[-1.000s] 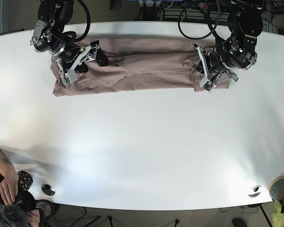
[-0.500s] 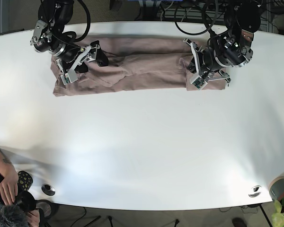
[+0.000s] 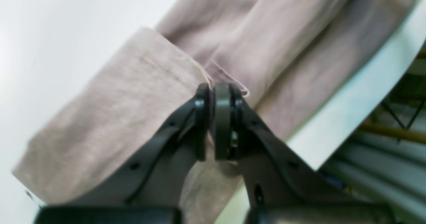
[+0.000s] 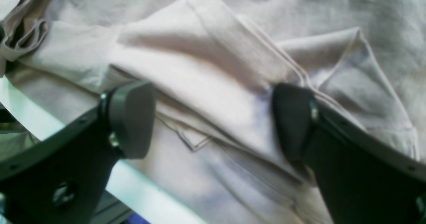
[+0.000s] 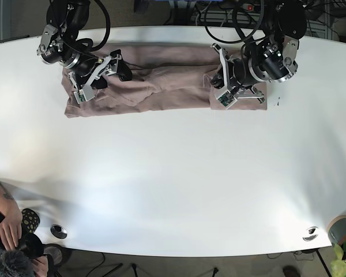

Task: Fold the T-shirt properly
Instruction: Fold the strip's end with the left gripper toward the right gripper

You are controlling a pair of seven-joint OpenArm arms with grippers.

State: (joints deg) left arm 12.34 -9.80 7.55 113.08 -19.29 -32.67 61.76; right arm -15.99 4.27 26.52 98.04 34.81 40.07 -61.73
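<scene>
My left wrist view is soft and blurred; my fingers (image 3: 222, 124) sit dark against it. Bright even light glares off the white table (image 5: 173, 190), shadows faint.

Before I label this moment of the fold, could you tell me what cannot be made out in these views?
- Left wrist view: blurred; the left gripper is shut on the T-shirt, but the layers pinched are hidden by its pads.
- Right wrist view: the shirt's far ends are cut off by the frame edges; the right gripper is open.
- Base view: both arms cover the shirt ends on the table; fold lines too small.
</scene>
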